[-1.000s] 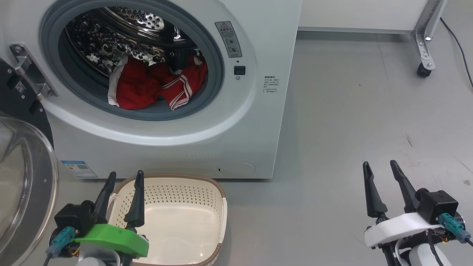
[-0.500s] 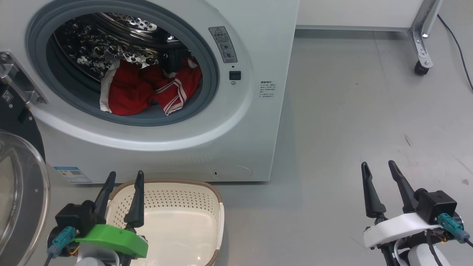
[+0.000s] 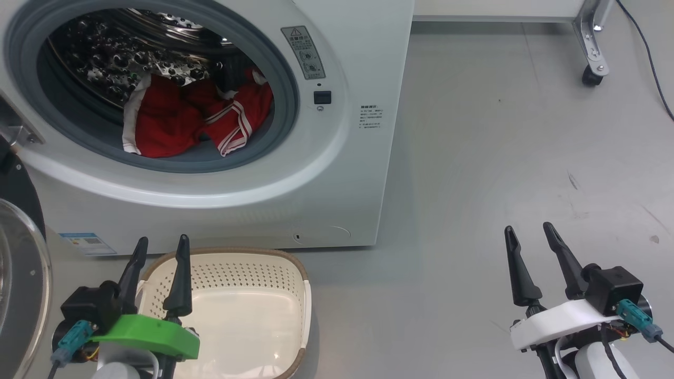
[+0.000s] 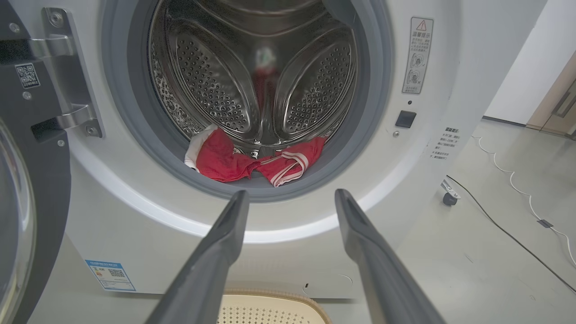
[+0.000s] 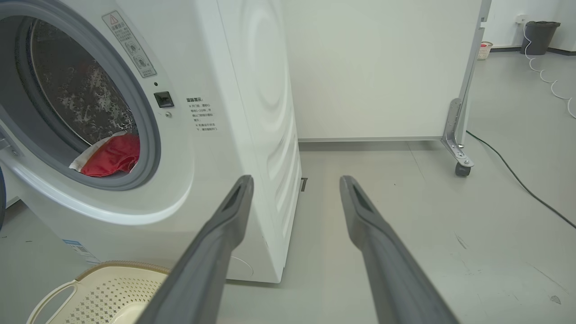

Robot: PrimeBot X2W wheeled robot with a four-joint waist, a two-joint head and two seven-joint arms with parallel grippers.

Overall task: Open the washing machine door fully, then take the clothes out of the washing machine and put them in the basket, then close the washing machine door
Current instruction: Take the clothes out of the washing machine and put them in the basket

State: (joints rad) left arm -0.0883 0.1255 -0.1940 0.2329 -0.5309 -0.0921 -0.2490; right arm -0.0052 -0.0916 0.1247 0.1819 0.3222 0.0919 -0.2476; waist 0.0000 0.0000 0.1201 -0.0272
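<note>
A: Hands?
B: Spread wide, holding nothing — left gripper (image 3: pixel 162 238) over the basket (image 3: pixel 304 287) rim, right gripper (image 3: pixel 527 227) above floor (image 3: pixel 474 158).
A: The load?
B: Red clothes (image 3: pixel 174 123) lie in the washing machine (image 3: pixel 347 173) drum (image 3: pixel 105 50); door (image 3: pixel 21 200) swung open.

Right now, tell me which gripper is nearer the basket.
The left gripper, on the green mount: it hovers at the left edge of the basket. The right gripper, white-mounted, stands over the floor well aside.

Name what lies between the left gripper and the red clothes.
Head view: beyond the left gripper, the cream perforated basket's brown rim, the white washing machine's front panel and grey porthole seal, then the red striped clothes.
</note>
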